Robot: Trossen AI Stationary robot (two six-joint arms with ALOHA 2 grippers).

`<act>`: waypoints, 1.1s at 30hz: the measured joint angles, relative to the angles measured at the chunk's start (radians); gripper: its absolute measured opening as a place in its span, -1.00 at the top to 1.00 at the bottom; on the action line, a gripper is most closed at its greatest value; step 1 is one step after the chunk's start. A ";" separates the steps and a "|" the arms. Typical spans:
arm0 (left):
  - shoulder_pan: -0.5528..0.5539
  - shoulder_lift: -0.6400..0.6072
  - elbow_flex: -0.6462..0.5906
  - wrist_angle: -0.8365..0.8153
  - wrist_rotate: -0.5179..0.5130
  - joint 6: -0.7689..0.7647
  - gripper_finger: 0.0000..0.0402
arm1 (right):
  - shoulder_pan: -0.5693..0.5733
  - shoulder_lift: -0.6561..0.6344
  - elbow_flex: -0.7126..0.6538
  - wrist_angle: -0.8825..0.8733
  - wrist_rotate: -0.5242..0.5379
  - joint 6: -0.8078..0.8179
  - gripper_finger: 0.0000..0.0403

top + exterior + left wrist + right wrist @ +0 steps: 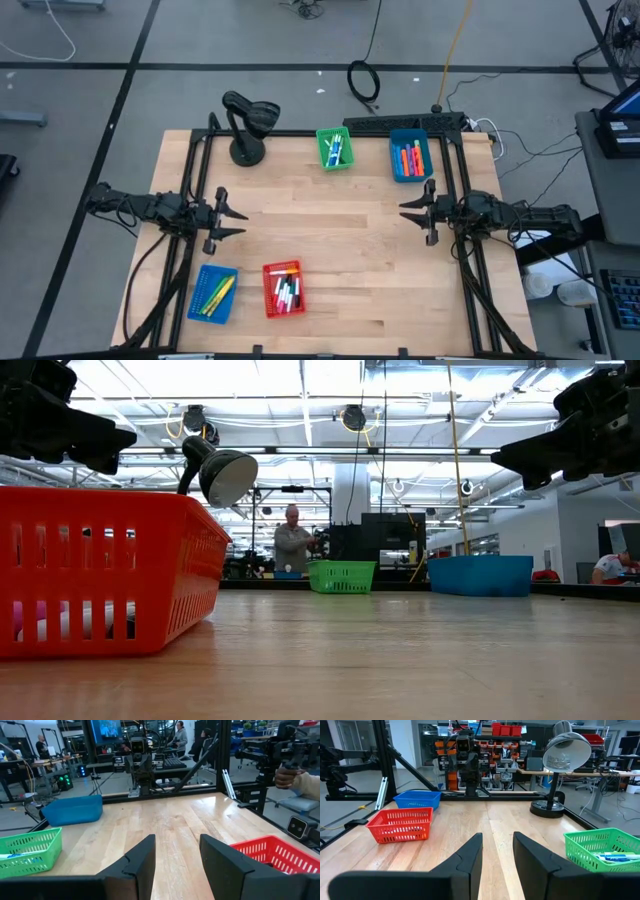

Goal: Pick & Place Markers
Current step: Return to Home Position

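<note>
Fingers standing partly open and empty on both arms | left gripper and right gripper hovering at opposite table sides, facing inward | markers lying binned, none loose | red basket sitting nearer left gripper, off to its side, outside the fingers' line.

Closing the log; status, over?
Left gripper open, empty, left side. Right gripper open, empty, right side. Markers binned in baskets. Nothing loose seen.

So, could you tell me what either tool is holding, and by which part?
Nothing is held: the left tool and right tool are both open and empty.
</note>
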 joint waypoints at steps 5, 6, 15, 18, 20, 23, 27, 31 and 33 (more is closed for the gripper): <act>0.000 0.000 0.000 -0.001 0.000 0.000 0.21 | 0.000 0.000 0.000 0.000 0.000 0.000 0.53; 0.000 0.000 0.000 -0.001 0.000 0.000 0.21 | 0.000 0.000 0.000 0.000 0.000 0.000 0.53; 0.000 0.000 0.000 0.002 0.000 0.135 0.21 | 0.000 0.000 0.000 0.000 0.000 0.007 0.53; 0.000 0.000 0.000 0.002 0.000 0.111 0.21 | 0.000 0.000 0.000 0.000 0.000 0.007 0.53; 0.000 0.000 0.000 0.003 0.000 0.101 0.21 | 0.000 0.000 0.000 0.000 0.000 0.007 0.53; 0.000 0.000 0.000 0.003 0.001 0.105 0.21 | 0.000 0.000 0.000 0.000 0.000 0.007 0.53; 0.000 0.000 0.000 0.003 0.001 0.103 0.21 | 0.000 0.000 0.000 0.000 0.000 0.007 0.53; 0.000 0.000 0.000 0.004 0.001 0.103 0.21 | 0.000 0.000 0.000 0.000 0.000 0.007 0.53; 0.000 0.000 0.000 0.004 0.001 0.103 0.21 | 0.000 0.000 0.000 0.000 0.000 0.007 0.53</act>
